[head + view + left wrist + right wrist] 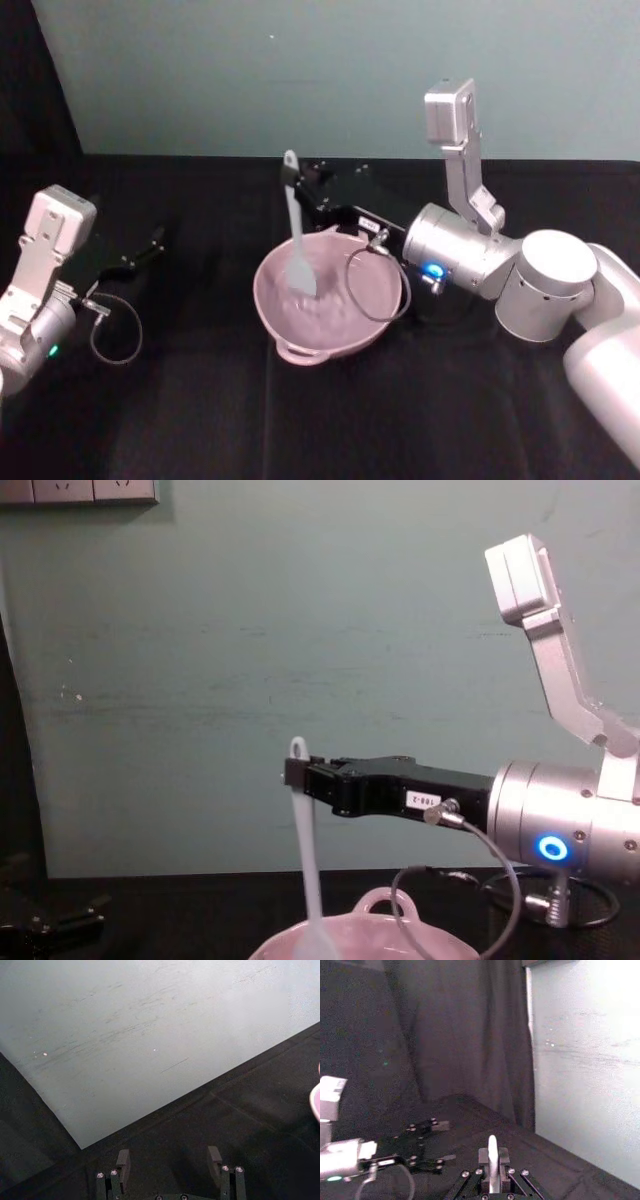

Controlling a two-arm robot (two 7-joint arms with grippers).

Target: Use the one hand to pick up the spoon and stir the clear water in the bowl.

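Tabletop point(200, 420) bowl point(300, 352): right tool point(297, 774) holds spoon point(296, 235).

The bowl point(268, 300) sits mid-table point(200, 420), in front of the wall point(300, 70). The spoon point(296, 235) stands nearly upright, its head down inside the bowl and its handle top held by the right gripper point(298, 180), which reaches in from the right. The left gripper point(155, 240) lies far left, well apart from the bowl.

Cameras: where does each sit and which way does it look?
Head view: high, looking down at the bowl; left arm and right arm show.
Chest view: low, facing the wall; right arm shows.
Left wrist view: behind the open left pincer, facing wall and table.
Right wrist view: behind the right pincer, facing the curtain and left arm.
Shared: head and chest see the right pincer gripping the spoon.
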